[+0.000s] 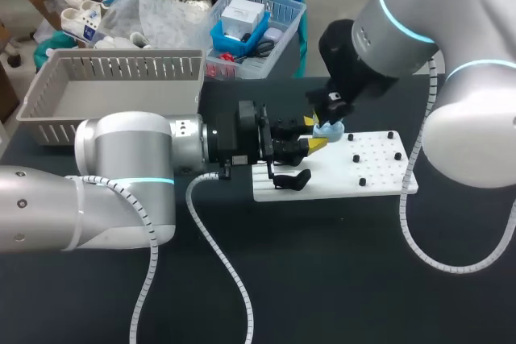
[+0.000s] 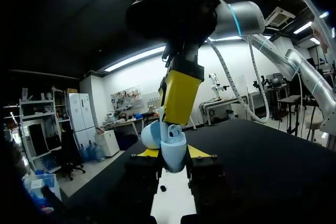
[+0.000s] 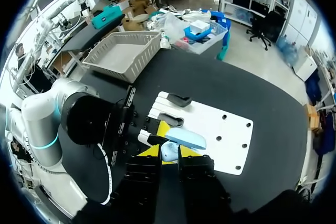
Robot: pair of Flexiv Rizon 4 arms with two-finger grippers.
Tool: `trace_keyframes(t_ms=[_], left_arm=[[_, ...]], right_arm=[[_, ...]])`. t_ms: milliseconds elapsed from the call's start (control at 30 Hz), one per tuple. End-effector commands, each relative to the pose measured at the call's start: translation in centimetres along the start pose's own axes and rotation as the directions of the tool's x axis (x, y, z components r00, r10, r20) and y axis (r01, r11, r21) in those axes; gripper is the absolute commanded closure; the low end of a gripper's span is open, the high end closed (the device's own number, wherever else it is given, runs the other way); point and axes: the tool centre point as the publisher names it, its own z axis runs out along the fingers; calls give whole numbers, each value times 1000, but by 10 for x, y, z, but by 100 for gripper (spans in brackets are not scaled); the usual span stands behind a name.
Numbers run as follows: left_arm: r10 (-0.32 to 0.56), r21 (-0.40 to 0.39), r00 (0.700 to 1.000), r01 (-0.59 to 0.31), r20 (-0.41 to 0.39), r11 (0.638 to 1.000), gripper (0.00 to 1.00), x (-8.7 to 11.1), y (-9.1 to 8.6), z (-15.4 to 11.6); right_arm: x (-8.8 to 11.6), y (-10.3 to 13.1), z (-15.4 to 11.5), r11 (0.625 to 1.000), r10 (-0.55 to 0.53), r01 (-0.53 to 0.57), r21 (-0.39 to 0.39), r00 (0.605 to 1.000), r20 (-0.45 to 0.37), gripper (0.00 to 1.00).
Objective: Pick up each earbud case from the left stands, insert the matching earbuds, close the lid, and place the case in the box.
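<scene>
My left gripper (image 2: pixel 174 155) is clenched on the case (image 2: pixel 173 149): both yellow tips press its sides, one from each side. The case is pale blue and stands upright between them. Its lid (image 2: pixel 151 135) is swung open and hangs to one side of the body.

My right gripper (image 2: pixel 176 123) comes down from above and sits right at the case's open mouth, touching or nearly touching it. This gripper is nearly shut. I cannot tell whether it carries an earbud, as the spot where it meets the case is too small to read.

From my right wrist the case shows just ahead of the right gripper, with the left gripper reaching in from the side.

The case is held in the air over the left part of a white board (image 1: pixel 371 168). The board lies flat on the dark worktop (image 1: pixel 322 271), right of the middle and nearer the back edge than the front. Three black stands (image 3: pixel 178 99) sit at the board's left end, one behind the other, close by the left gripper. Small black pegs (image 1: pixel 379 159) dot the board's right part, apart from each other.

A grey basket (image 1: pixel 121 90) with slotted walls sits at the worktop's back left corner, well apart from the board. My left arm lies across the worktop in front of it.
</scene>
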Motion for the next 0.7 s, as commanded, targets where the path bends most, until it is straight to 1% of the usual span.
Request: trace_keyframes(t_ms=[33,700], left_arm=[[2,-4,1000,-2,2,1000,100,-1,-1,1],[2,-4,1000,-2,2,1000,100,-1,-1,1]], right_arm=[[-3,1,3,1000,-1,1,-1,1000,-10,100],[1,3,0,1000,10,-10,6,1000,-2,100]])
